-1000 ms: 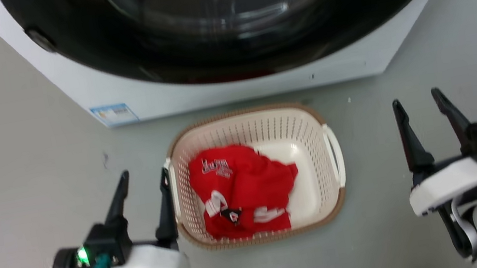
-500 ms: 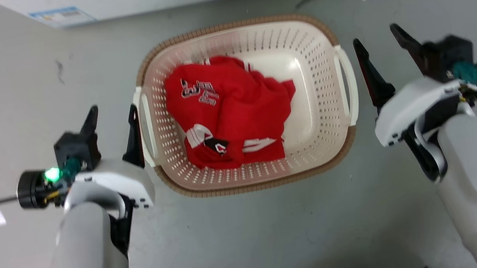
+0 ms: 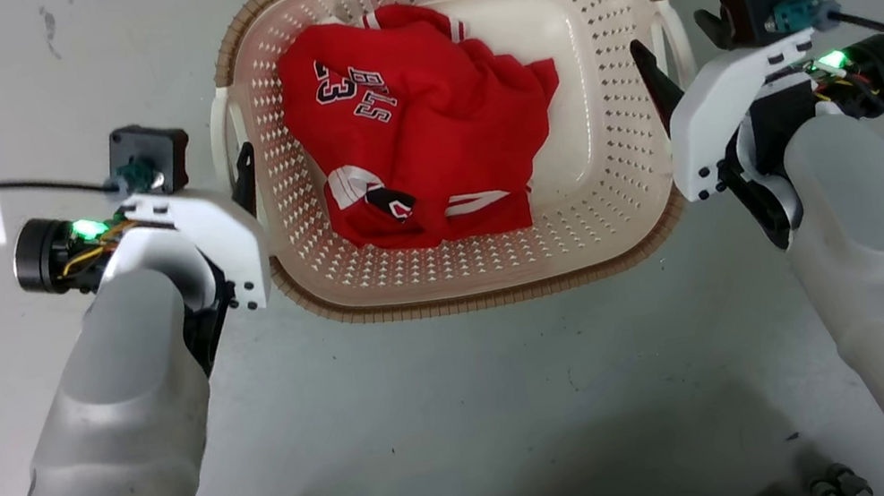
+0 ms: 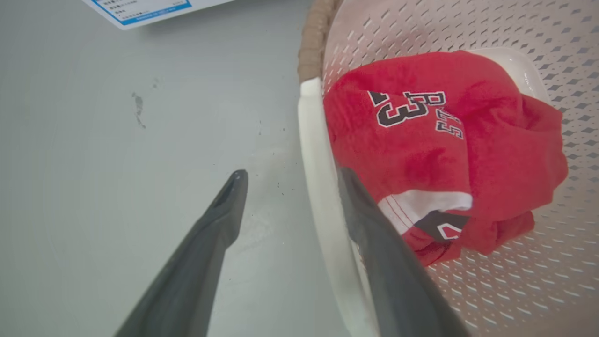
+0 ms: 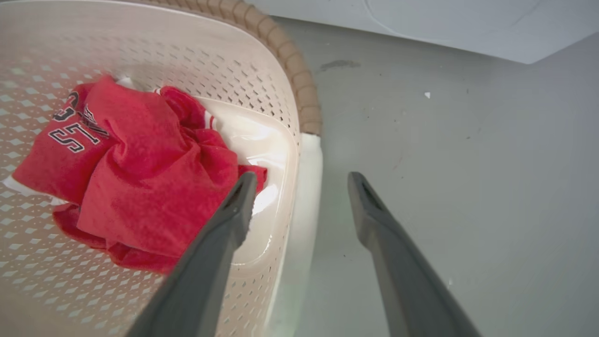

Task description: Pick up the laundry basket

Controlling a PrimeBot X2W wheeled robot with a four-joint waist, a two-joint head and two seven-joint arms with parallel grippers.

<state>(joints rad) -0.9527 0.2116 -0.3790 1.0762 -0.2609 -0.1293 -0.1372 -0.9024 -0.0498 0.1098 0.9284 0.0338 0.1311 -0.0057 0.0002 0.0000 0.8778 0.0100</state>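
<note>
Astride the laundry basket's (image 3: 487,299) handles (image 4: 311,140), both end effectors (image 4: 292,173) (image 5: 302,175) gape, left possibly touching.

The red jersey (image 4: 491,154) in the laundry basket (image 4: 468,28) shows a black numeral 3 and folded letters ending in S; the upper-left blue-bordered sticker (image 4: 140,9) is unreadable.

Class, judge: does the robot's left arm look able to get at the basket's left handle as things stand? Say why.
Probably yes. The left gripper is open and straddles the white handle, one finger outside, one inside the basket; the red shirt lies beside, not between.
</note>
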